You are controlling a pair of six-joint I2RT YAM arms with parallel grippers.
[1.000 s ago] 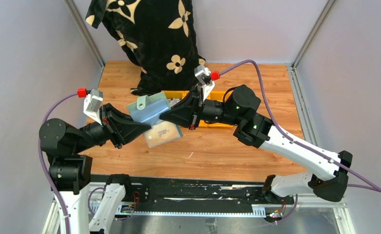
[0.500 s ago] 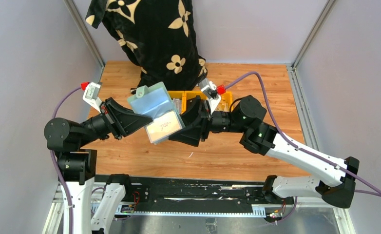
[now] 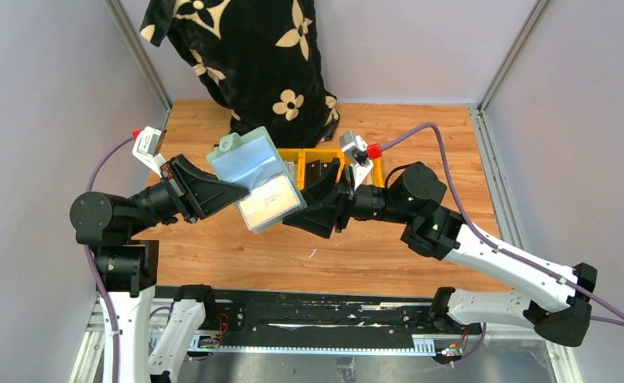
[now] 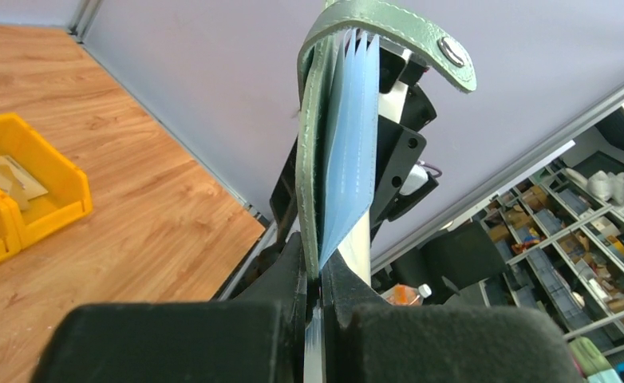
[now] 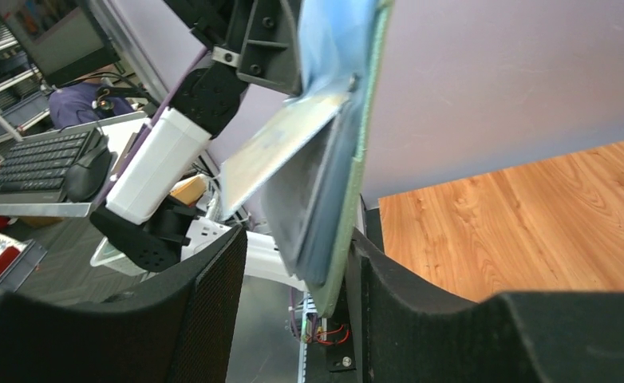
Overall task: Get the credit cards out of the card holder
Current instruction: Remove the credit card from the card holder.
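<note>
The left fingers are pinching the card holder by one edge. They are holding it open up in the air, above the worktop. A second ago the holder was hanging lower. Now it is sitting higher and tipping, so its inside is facing up more.

The right fingers were beside the holder's top half. Now they are coming in lower, at its bottom edge. They are spread wide, and the bottom of the holder is hanging in the gap between them, just beside one finger. They are not squeezing anything.

A tan card is poking out of its pocket at a slant. So I think the right fingers are getting ready to grab, but no card is out yet.

The tan card's loose edge is standing well away from the holder's green edge, so the fingers could be catching the card alone. Something dark is tucked behind the tan card; I cannot tell how many cards that is.

There is open room on the near side of the worktop for pulling a card away. The far side is tighter, because the yellow bins and a black flowery cloth are sitting there. The two arms are also working very near each other.
</note>
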